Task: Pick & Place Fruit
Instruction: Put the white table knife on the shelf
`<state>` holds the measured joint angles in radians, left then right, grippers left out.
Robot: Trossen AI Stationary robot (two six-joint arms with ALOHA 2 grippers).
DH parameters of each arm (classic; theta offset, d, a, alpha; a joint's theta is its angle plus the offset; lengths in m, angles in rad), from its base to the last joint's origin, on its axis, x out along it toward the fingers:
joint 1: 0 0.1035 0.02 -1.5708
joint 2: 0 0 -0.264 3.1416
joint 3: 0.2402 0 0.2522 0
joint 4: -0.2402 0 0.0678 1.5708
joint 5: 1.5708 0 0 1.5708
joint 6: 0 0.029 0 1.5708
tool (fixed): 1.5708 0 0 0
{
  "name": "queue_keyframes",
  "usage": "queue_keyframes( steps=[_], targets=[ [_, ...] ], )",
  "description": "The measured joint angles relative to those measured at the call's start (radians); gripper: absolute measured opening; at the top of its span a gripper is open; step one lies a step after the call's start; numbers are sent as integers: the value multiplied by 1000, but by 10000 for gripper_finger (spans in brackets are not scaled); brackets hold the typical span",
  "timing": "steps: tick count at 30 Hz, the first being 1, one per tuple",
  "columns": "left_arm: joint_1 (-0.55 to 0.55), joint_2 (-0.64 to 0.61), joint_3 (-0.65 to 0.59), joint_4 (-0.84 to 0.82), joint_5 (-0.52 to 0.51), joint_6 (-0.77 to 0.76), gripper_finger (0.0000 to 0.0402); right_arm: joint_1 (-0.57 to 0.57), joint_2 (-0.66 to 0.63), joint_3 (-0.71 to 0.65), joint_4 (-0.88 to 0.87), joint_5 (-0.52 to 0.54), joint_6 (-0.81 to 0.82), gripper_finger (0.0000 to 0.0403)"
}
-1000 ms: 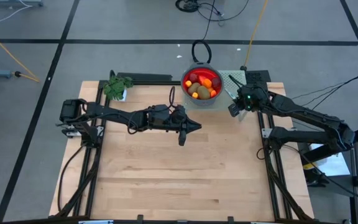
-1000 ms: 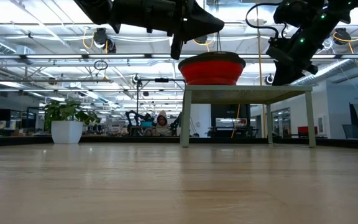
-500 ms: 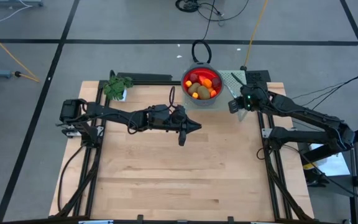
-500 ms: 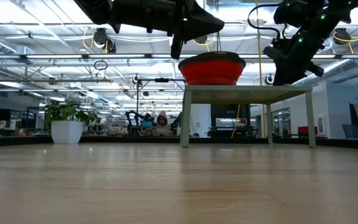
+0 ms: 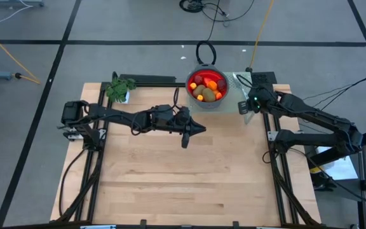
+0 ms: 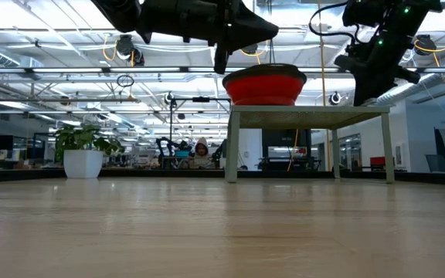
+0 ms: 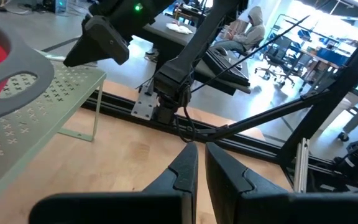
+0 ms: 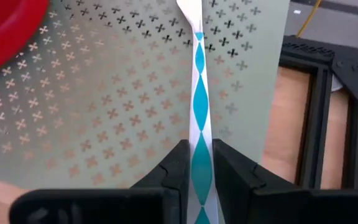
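no writing legible – fruit (image 5: pixel 206 89) in red bowl (image 5: pixel 222 77), r gripper (image 8: pixel 196 163) on knife (image 8: pixel 199 93).

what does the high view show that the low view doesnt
Only the high view shows the fruit inside the bowl and the wooden table as a whole. Only the low view shows the stand's legs under the bowl and the room behind. Both show the bowl, the plant, the left gripper over the table and the right gripper beside the bowl.

Green plant (image 5: pixel 119 88) at table's back-left; knife (image 8: pixel 199 118) on perforated stand (image 8: pixel 104 124)
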<state>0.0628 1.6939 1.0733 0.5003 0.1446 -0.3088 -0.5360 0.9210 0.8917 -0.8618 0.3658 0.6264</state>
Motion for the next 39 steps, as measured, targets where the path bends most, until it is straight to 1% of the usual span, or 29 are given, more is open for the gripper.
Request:
queue_keyframes(
  steps=[4, 16, 23, 29, 32, 39],
  targets=[
    [5, 0, 0, 1, 15, -7, 26, 14, 0, 0, 0, 0, 54, 49],
    [4, 0, 0, 0, 19, -6, 26, 55, 12, 0, -13, -3, 298, 49],
    [5, 0, 0, -1, 72, -7, 26, 61, 43, 3, -6, -23, 395, 49],
    [5, 0, 0, -2, 100, -3, 26, 61, 49, 3, 50, -56, 419, 49],
    [5, 0, 0, -2, 118, 0, 26, 61, 48, 2, 50, -60, 430, 49],
    [5, 0, 0, -2, 119, 17, 26, 61, 48, 1, 50, -57, 447, 53]
  ],
)
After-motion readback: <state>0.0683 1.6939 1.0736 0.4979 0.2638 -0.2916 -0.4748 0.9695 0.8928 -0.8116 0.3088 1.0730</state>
